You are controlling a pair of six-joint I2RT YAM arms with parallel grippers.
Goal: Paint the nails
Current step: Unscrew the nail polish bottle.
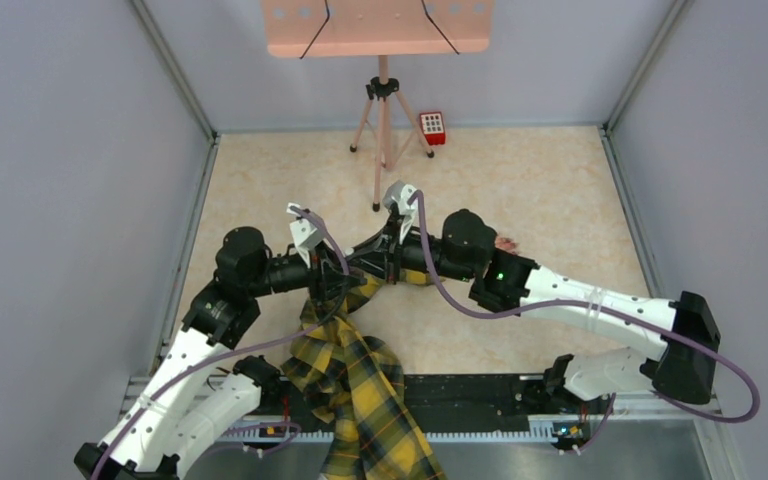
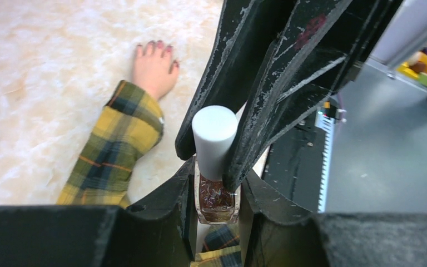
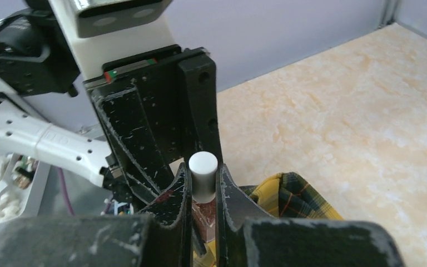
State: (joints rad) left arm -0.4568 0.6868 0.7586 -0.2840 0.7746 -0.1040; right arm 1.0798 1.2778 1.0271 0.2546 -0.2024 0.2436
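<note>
A small glass bottle of dark red glitter polish [image 2: 217,201] with a white cap [image 2: 214,136] is held between both grippers above the plaid sleeve. My left gripper [image 2: 217,186] is shut on the glass body. My right gripper [image 3: 203,179] is shut on the white cap [image 3: 203,172]. In the top view the two grippers meet mid-table, left [image 1: 352,268] and right [image 1: 392,262]. The pale mannequin hand [image 2: 154,69] lies flat on the table with dark red nails [image 2: 159,44]. Its yellow-black plaid sleeve [image 2: 117,144] runs toward the near edge [image 1: 360,390]. The hand peeks out past the right arm [image 1: 506,243].
A pink tripod [image 1: 383,120] carrying a pink board [image 1: 378,25] stands at the back. A small red keypad box [image 1: 432,127] sits beside it. Grey walls enclose the marbled table [image 1: 540,190]. A black rail [image 1: 460,400] runs along the near edge.
</note>
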